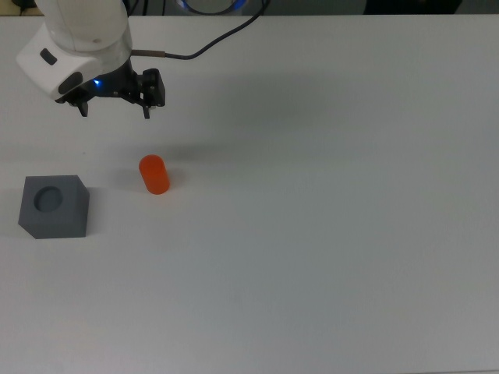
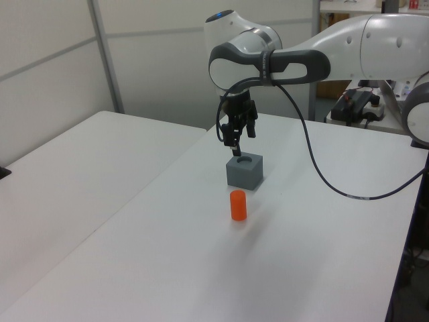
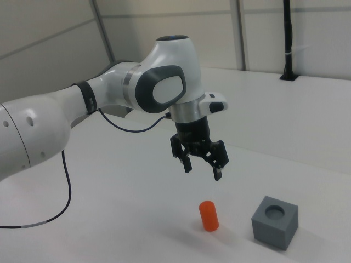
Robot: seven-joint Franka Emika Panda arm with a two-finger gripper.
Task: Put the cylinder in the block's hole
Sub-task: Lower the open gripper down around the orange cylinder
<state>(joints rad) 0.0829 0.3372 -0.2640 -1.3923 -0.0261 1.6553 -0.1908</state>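
The orange cylinder point(image 1: 154, 174) stands upright on the white table, also seen in the left view point(image 2: 238, 205) and the right view point(image 3: 208, 215). The dark grey block point(image 1: 53, 206) sits to the top view's left of it. The block's round hole point(image 1: 49, 199) faces up and is empty. My gripper point(image 1: 115, 113) hangs in the air above the table, beyond the cylinder toward the top view's upper edge. It is open and holds nothing. In the right view the gripper point(image 3: 202, 171) hovers above and slightly left of the cylinder, and the block point(image 3: 275, 221) lies to the right.
A black cable point(image 1: 210, 43) runs from the wrist toward the table's far edge. The white table point(image 1: 327, 234) stretches across the top view's right and lower parts. In the left view a second table point(image 2: 80, 168) adjoins on the left, with equipment point(image 2: 355, 104) at the back right.
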